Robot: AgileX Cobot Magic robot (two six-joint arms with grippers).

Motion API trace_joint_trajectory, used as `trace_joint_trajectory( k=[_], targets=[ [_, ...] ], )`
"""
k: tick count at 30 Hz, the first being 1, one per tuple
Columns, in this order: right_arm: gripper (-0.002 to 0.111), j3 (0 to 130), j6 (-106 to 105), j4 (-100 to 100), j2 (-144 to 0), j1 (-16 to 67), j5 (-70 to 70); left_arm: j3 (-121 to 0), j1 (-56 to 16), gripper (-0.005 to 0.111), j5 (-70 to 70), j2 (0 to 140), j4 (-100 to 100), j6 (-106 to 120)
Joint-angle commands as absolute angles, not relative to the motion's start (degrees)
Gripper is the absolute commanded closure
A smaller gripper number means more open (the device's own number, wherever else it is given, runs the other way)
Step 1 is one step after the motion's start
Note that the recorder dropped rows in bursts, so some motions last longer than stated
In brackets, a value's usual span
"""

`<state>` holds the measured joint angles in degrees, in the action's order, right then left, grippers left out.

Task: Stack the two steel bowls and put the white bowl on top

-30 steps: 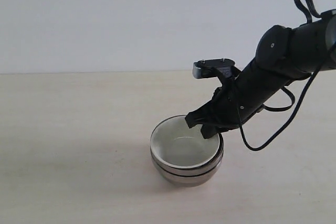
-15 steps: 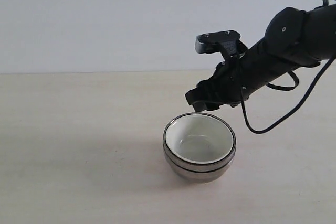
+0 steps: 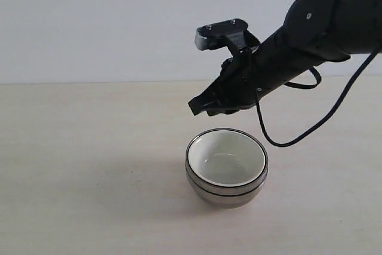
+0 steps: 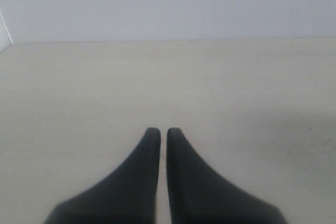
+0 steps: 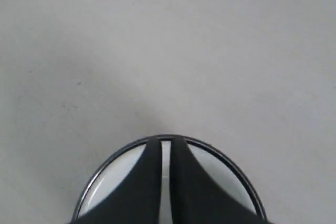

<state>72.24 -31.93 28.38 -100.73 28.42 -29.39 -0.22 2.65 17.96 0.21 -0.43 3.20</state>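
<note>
The two steel bowls (image 3: pixel 225 194) sit nested on the table, their shiny sides showing as two bands. The white bowl (image 3: pixel 227 160) rests inside the upper one, its pale inside facing up; no print shows. My right gripper (image 3: pixel 200 107) hangs above and slightly left of the stack, shut and holding nothing. In the right wrist view its tips (image 5: pixel 165 140) sit over the far rim of the white bowl (image 5: pixel 118 174). My left gripper (image 4: pixel 158 130) is shut over bare table, away from the bowls, and does not appear in the exterior view.
A light wooden table (image 3: pixel 89 147) spreads all round the stack, with a plain pale wall behind it. The right arm's black cable (image 3: pixel 298 138) loops down to the right of the bowls.
The right gripper has come off the white bowl's rim and risen up and to the left. The stack slid a little right at first, then stayed still.
</note>
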Motion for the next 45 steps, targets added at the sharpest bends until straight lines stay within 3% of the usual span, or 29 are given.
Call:
trace_joint_trajectory(
  k=[1,9,17,26,35,45],
  targets=[
    [0.108,72.72,-32.32,27.95,-95.79,28.54,-27.06,0.00,2.74,0.103,17.90,0.00,-0.60,3.25],
    [0.108,71.24,-32.10,26.42,-83.52,28.54,-27.91,0.00,2.74,0.103,17.90,0.00,-0.60,3.25],
    [0.108,45.13,-28.16,26.63,-60.99,28.54,-5.62,0.00,2.74,0.103,17.90,0.00,-0.60,3.25],
    [0.108,25.25,-22.76,26.63,-32.30,28.54,2.59,0.00,2.74,0.103,17.90,0.00,-0.60,3.25],
    [0.108,17.14,-20.57,26.63,-13.12,28.54,3.76,0.00,2.74,0.103,17.90,0.00,-0.60,3.25],
    [0.108,16.47,-14.43,26.63,-9.23,28.54,1.33,0.00,2.74,0.103,17.90,0.00,-0.60,3.25]
  ],
)
